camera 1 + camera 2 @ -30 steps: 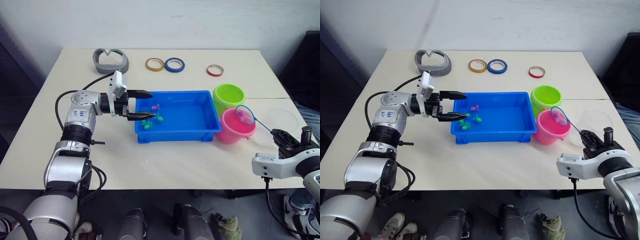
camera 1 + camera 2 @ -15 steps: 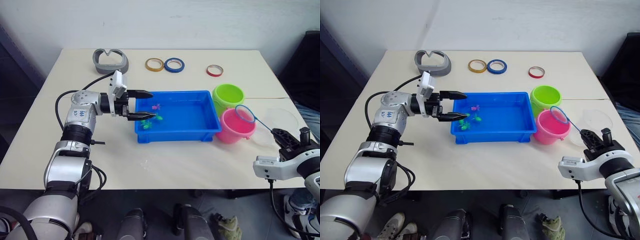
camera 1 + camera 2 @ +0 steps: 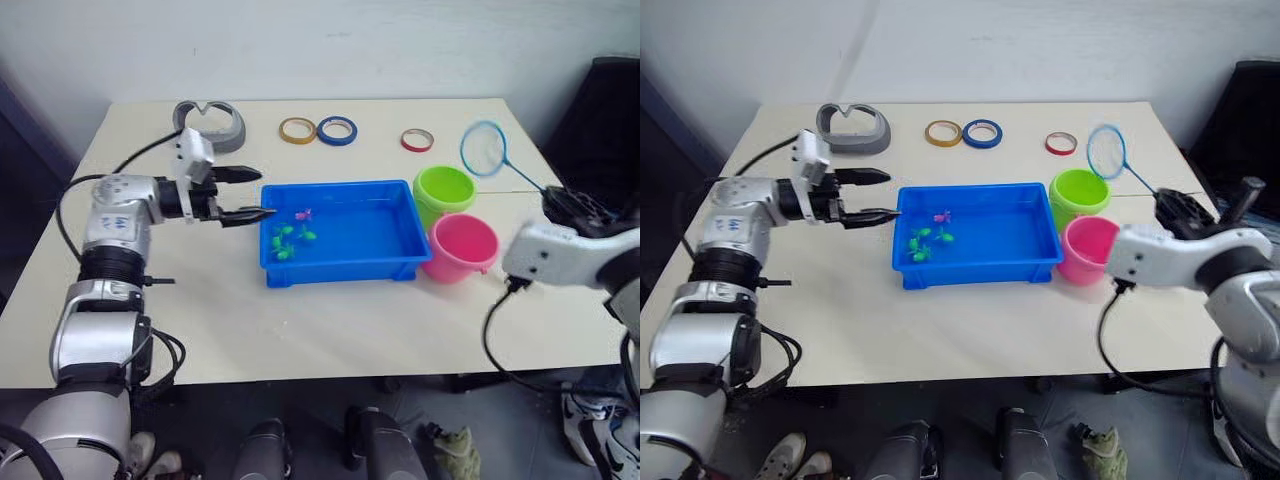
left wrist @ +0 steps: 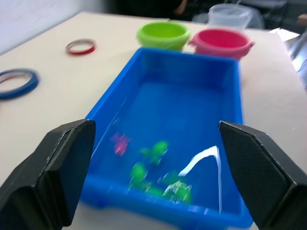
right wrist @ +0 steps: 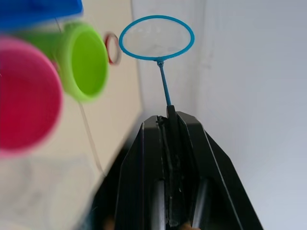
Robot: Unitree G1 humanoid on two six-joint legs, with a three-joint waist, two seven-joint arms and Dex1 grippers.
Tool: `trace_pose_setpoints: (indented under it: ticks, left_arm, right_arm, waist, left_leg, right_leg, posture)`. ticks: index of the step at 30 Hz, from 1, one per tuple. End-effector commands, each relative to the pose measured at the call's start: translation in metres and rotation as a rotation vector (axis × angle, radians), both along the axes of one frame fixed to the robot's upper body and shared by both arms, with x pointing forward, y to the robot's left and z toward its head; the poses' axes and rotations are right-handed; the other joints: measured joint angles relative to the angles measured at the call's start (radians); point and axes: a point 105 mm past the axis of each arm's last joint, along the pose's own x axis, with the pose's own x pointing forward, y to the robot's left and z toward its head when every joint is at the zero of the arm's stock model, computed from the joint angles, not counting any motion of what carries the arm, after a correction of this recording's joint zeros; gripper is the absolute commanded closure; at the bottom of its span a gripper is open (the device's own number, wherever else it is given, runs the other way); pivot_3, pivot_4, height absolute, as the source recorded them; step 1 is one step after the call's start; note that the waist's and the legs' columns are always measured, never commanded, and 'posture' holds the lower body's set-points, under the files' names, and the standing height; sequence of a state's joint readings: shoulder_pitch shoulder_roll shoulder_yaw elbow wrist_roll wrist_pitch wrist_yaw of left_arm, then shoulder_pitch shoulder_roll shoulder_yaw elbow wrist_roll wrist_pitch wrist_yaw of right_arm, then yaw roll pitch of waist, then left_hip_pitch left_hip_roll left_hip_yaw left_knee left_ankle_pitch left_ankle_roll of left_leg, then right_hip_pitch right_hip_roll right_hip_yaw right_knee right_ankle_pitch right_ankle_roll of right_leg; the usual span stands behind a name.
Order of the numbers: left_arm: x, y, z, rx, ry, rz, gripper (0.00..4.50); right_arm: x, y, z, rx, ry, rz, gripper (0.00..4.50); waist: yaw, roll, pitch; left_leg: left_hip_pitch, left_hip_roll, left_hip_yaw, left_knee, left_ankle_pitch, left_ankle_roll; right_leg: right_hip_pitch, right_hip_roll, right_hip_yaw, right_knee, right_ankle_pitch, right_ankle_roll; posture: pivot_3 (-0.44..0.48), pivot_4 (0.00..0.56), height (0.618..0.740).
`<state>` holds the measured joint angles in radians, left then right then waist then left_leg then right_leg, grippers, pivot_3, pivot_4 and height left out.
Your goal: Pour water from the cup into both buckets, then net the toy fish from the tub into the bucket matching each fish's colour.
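Lifting well clear of the pink round plastic bucket (image 3: pixel 459 246), the small blue-rimmed hoop net (image 3: pixel 482 148) now hangs high above the far right part of the cream table (image 3: pixel 300 320), where half a second ago its hoop sat over that bucket's mouth. The right pincer (image 3: pixel 566 205) has risen with it and is clamped on the thin dark stick handle. The whole picture has also shifted, so the camera has moved. The left pincer (image 3: pixel 247 194) stays spread wide at the left end of the shallow bright blue rectangular plastic tub (image 3: pixel 340 232), as before.

Inside the tub, near its left end, lie the tiny green and pink toy fish (image 3: pixel 290 232). The lime green round plastic bucket (image 3: pixel 443 190) stands just beside the tub's right end, touching the pink one.

From the left wrist, a wide clear plastic cup (image 4: pixel 230 15) stands beyond the two buckets. From the right wrist, the handle is seen pinched between the closed black fingers (image 5: pixel 144 167), with a red tape ring (image 5: pixel 113 48) behind the green bucket.
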<state>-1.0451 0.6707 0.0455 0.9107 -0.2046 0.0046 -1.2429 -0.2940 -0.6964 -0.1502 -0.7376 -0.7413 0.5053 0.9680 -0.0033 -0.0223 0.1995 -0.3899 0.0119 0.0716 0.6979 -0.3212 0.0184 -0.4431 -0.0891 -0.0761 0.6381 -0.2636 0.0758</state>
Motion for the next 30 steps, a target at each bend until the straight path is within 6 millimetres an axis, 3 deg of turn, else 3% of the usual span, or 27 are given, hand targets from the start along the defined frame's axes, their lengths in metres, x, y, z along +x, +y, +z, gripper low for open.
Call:
trace_pose_setpoints:
  ticks: [1, 6, 12, 30]
  left_arm:
    - [-0.005, 0.021, 0.009, -0.003, -0.034, 0.066, 0.03]
    - [-0.017, 0.038, 0.004, 0.003, -0.017, 0.108, 0.03]
    - [-0.027, 0.039, -0.004, -0.008, -0.002, 0.130, 0.03]
    - [-0.039, 0.045, -0.013, -0.009, 0.037, 0.211, 0.03]
  right_arm:
    - [0.009, 0.014, -0.006, 0.160, 0.077, 0.024, 4.50]
    - [0.031, 0.041, -0.016, 0.327, 0.185, 0.036, 4.50]
    - [0.050, 0.071, -0.031, 0.496, 0.364, 0.038, 4.50]
    - [0.068, 0.106, -0.054, 0.616, 0.565, 0.037, 4.50]
  waist:
    - [0.002, 0.000, 0.000]
    - [0.001, 0.000, 0.000]
    - [-0.002, 0.000, 0.000]
    - [-0.013, 0.000, 0.000]
  left_leg:
    - [-0.001, 0.000, 0.000, 0.000, 0.000, 0.000]
    - [-0.002, -0.002, 0.000, 0.001, 0.000, 0.001]
    - [-0.002, -0.002, -0.001, 0.001, 0.000, 0.000]
    - [-0.002, -0.001, 0.000, 0.000, 0.000, 0.000]
  right_leg:
    - [0.000, 0.000, 0.000, 0.001, 0.000, 0.000]
    - [-0.001, -0.006, -0.001, 0.003, 0.000, 0.000]
    - [-0.001, -0.008, -0.002, 0.003, 0.000, 0.000]
    - [-0.002, -0.008, -0.001, 0.004, 0.000, 0.000]
  posture:
    - [0.000, 0.150, 0.713]
    - [0.000, 0.150, 0.713]
    - [0.000, 0.150, 0.713]
    - [0.000, 0.150, 0.713]
